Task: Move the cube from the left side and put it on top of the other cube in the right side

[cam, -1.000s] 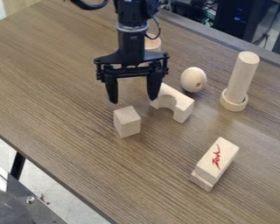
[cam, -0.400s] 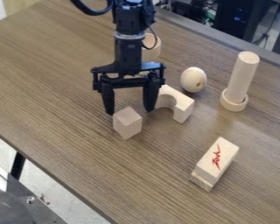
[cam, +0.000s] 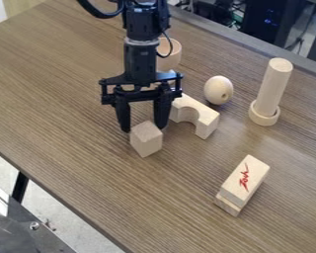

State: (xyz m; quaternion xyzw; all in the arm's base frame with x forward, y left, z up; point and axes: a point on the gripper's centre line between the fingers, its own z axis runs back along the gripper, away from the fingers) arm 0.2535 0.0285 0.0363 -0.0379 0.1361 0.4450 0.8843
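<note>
At lower right, the red-marked block may shed any load we set off-centre. Just left of centre, the cube may twist free if the gripper meets it unevenly; we cannot tell whether it is grasped.

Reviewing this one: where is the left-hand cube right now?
In the camera view, the cube sits on the table a little left of centre, at the end effector, with the arch block to its upper right.
</note>
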